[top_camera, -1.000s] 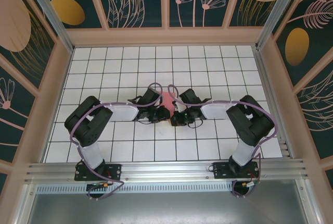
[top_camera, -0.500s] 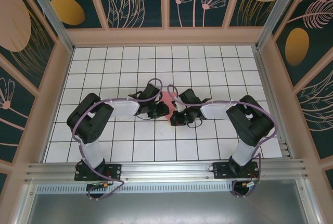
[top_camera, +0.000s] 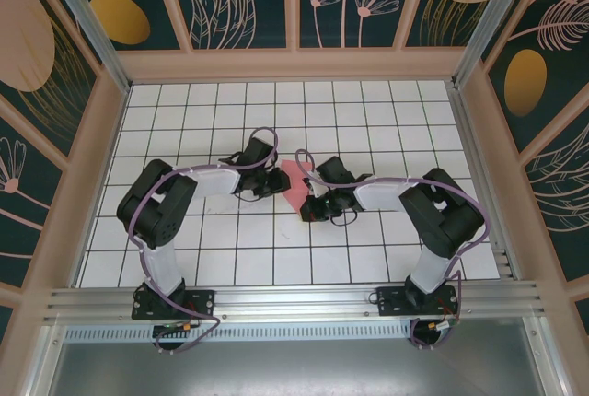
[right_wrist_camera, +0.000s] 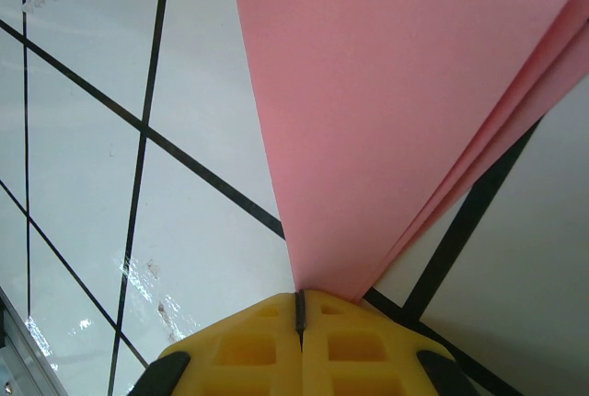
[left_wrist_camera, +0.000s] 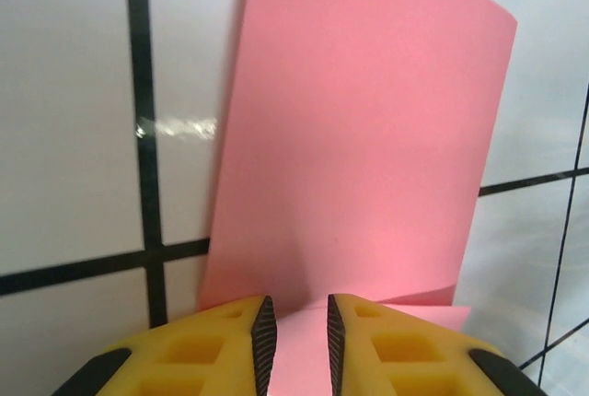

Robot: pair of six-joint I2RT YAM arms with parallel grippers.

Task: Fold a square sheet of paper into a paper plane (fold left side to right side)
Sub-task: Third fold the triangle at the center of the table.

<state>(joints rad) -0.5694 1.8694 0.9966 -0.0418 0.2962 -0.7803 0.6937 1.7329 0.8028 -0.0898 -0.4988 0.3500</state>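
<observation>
- Right wrist: my right gripper point(right_wrist_camera: 300, 302) is clamped on the folded pink paper sheet point(right_wrist_camera: 396, 92) at its corner.
- I see the left gripper point(left_wrist_camera: 296, 322) with jaws slightly apart above it.

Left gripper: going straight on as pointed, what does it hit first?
The paper, right ahead of the left gripper; its near edge looks to lie between the fingertips, though depth is unclear.
</observation>
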